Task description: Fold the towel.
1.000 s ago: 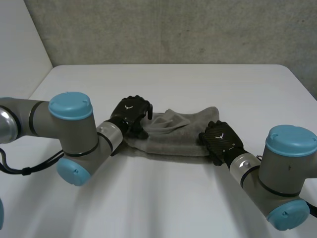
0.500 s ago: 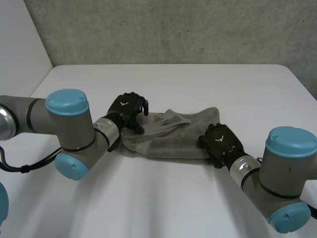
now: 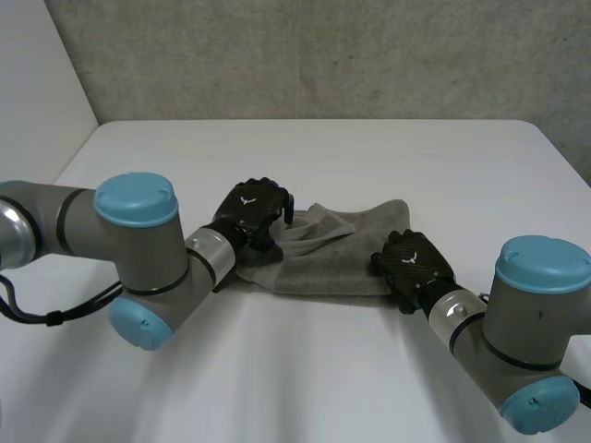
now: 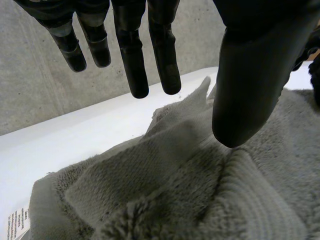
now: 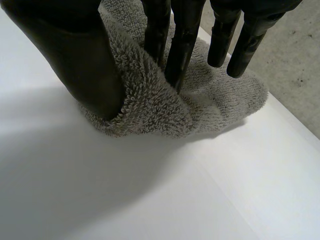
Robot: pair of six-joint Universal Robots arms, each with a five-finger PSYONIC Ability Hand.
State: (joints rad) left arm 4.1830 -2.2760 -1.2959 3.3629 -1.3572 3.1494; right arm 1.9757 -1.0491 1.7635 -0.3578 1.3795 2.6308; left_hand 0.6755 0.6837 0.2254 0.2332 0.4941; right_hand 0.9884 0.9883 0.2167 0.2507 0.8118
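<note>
the crumpled grey terry towel [image 3: 337, 251] lies bunched in the middle of the white table [image 3: 388, 157]. the left hand [image 3: 251, 210] is poised over its left end, fingers [image 4: 164, 60] straight and spread, thumb well apart from them, nothing in its grasp above the rumpled folds. over at the towel's near right corner the black right hand [image 3: 413, 263] is clamped on, with a thick fold of the pile pinched between its thumb and fingers, low by the tabletop.
</note>
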